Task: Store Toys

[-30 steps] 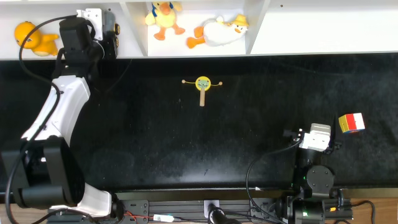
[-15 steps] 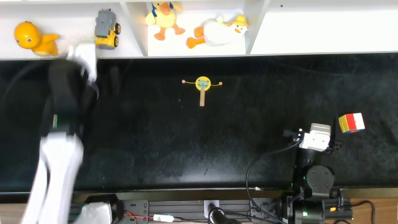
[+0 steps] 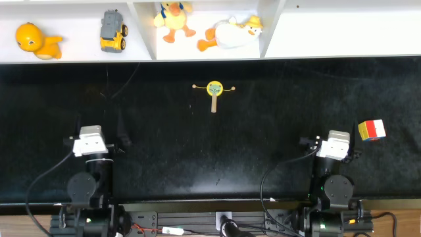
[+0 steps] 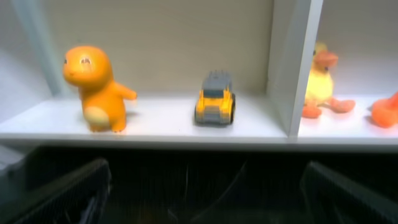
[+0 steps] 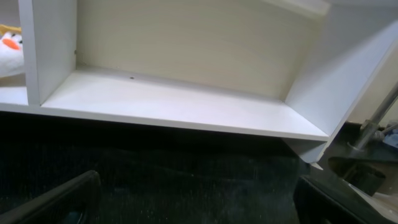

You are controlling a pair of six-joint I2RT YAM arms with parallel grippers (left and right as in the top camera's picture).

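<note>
Left pincer (image 4: 205, 194) gapes open, holding nothing; right pincer (image 5: 198, 198) is open too. Yellow truck (image 3: 112, 31) sits in the shelf's (image 3: 79, 55) left compartment beside the orange figure (image 3: 36, 39). On the tabletop (image 3: 164, 145): possibly a rattle (image 3: 214, 90), and a cube (image 3: 371, 130) far right.

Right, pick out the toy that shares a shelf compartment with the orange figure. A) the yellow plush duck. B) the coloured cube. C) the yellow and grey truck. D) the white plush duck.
C: the truck stands apart from but beside the orange figure on the same board of the shelf, both on one side of the divider.
</note>
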